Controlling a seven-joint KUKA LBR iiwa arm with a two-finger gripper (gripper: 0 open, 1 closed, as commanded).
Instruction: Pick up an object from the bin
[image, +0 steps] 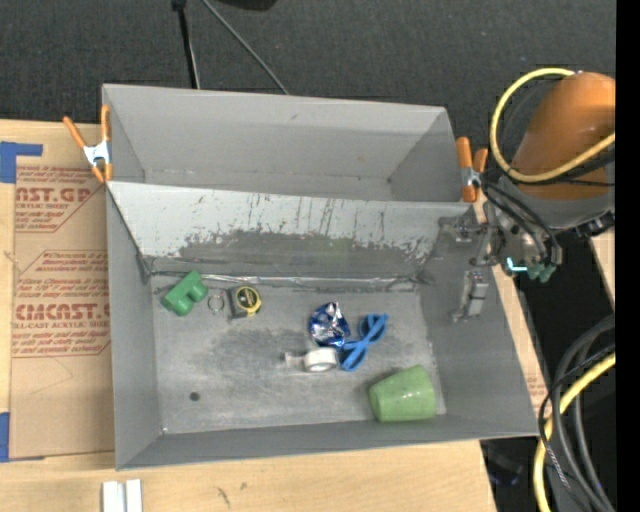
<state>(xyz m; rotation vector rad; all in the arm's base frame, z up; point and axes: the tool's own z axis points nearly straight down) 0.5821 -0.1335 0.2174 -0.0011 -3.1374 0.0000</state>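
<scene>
My gripper hangs over the bin's right sloping wall, above and to the right of the loose things, with nothing seen in it. Nearest to it, a light green cup lies on its side at the front right of the floor. A blue looped plastic piece lies left of the gripper near the floor's middle. A crumpled blue and white wrapper touches its left side. Just below the wrapper sits a small white roll.
A small yellow and black tape measure and a green block lie at the floor's back left, with a thin ring between them. The arm with its orange cover and yellow cables stands beyond the bin's right rim.
</scene>
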